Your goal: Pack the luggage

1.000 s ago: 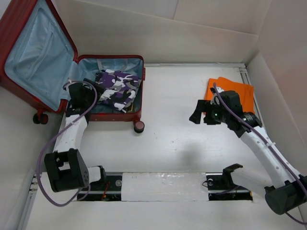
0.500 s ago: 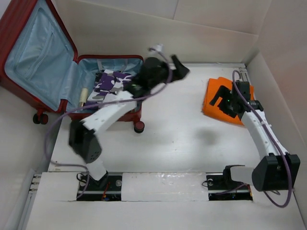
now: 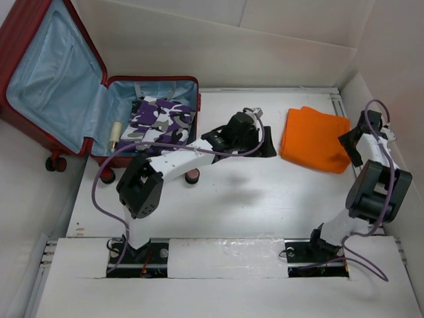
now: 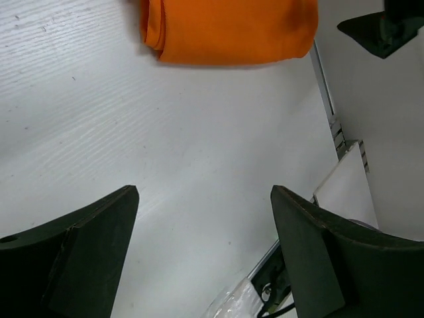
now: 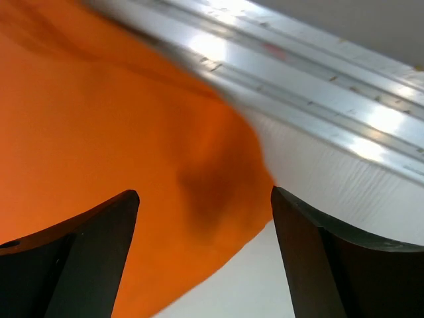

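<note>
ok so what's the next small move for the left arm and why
Probably ease the left tool forward to the folded orange cloth: its jaws stand open and empty, the cloth lies just ahead on the table, not yet in the open red hard-shell suitcase.

No text, label, brand, number or sign can be read anywhere.

White table (image 3: pixel 252 199), walls around it. Open red luggage (image 3: pixel 16 46) sits at the far left corner (lid leaning back to the left). Folded orange cloth (image 3: pixel 315 139) lies flat at far right, well apart.
</note>
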Motion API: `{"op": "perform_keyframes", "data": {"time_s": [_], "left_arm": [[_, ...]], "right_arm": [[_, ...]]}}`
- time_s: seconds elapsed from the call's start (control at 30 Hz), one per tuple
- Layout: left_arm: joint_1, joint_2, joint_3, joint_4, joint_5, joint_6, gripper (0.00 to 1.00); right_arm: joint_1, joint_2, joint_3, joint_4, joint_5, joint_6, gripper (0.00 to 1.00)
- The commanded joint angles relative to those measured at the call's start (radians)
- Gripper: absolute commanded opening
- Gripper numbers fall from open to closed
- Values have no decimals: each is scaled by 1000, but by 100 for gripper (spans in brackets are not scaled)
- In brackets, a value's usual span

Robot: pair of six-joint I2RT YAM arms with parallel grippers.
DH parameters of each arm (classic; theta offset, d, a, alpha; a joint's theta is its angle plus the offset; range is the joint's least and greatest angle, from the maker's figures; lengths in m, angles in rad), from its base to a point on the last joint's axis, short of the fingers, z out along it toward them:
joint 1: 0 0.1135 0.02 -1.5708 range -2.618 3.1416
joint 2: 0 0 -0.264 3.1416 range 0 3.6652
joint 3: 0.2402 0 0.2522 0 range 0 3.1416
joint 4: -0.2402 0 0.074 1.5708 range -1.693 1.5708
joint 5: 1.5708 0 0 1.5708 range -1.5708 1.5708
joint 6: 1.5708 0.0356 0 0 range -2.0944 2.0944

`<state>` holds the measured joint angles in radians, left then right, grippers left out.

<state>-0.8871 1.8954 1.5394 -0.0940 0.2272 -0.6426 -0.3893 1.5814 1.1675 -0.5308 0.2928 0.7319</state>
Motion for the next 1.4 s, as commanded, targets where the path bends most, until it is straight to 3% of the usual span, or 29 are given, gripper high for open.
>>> {"op": "perform_keyframes", "data": {"time_s": [0.0, 0.07, 0.17, 0.23, 0.37, 0.5, 0.6, 0.77, 0.8, 0.9, 1.0, 1.17, 1.37], "left_arm": [[7, -127, -50, 68, 24, 49, 78], [7, -142, -85, 68, 34, 58, 78], [7, -163, -108, 68, 24, 76, 78], [28, -176, -120, 57, 24, 77, 78], [82, -199, -147, 21, 12, 48, 77], [134, -187, -157, -55, -22, -12, 77], [148, -187, -179, -55, -45, -49, 76], [198, -107, -153, -27, -31, -121, 76], [207, -89, -142, -3, -20, -146, 76], [208, 9, -62, 43, 33, -183, 76], [208, 126, 46, 56, 72, -238, 76], [198, 295, 203, 34, 84, -305, 76], [151, 475, 406, -70, -12, -371, 76]], "right_arm": [[-43, 87, 40, -6, 92, 5, 86], [-54, 127, 53, 28, -10, -60, 81], [-22, 228, 93, -1, -134, -146, 60], [22, 261, 112, -34, -135, -176, 42], [174, 174, 54, -20, -118, -195, 42], [338, 150, 9, -20, -271, -181, 42], [395, 150, -23, -6, -282, -151, 40], [395, 69, -83, 5, -282, -164, 54], [395, 34, -83, -9, -282, -164, 65], [395, -26, -83, -46, -282, -190, 86], [395, -121, -83, -78, -291, -210, 98], [386, -286, -103, -103, -334, -239, 100], [409, -451, -124, -94, -428, -217, 100]]}}
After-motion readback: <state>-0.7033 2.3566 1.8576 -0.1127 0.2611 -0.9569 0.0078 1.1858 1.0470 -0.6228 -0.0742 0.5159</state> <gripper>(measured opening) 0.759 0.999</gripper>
